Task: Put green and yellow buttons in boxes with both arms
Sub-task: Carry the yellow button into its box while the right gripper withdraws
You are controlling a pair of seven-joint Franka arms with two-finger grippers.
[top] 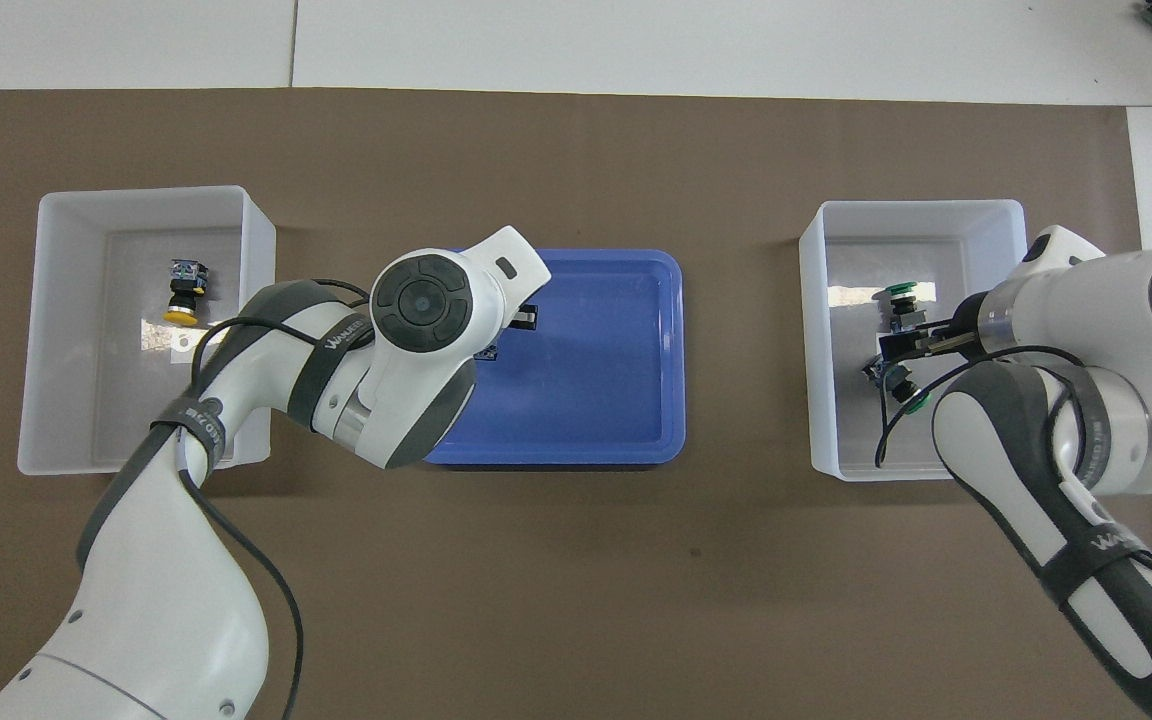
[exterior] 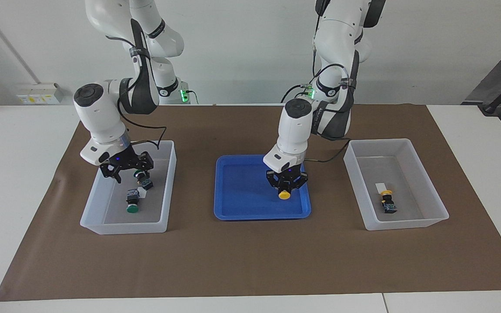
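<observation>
My left pincer [exterior: 286, 188] is down in the blue tray [exterior: 233, 208] mid-desk, pressed onto the last yellow button [exterior: 284, 194]; my right pincer [exterior: 129, 170] is over the box [exterior: 163, 191] at the right arm's end, open and empty, with both green buttons [exterior: 132, 208] lying inside that box. Second yellow button [exterior: 387, 201] lies in the box [exterior: 424, 187] at the left arm's end. Buttons look light, rigid, caps slick, so I'd grip the squarish black body, not the cap.
</observation>
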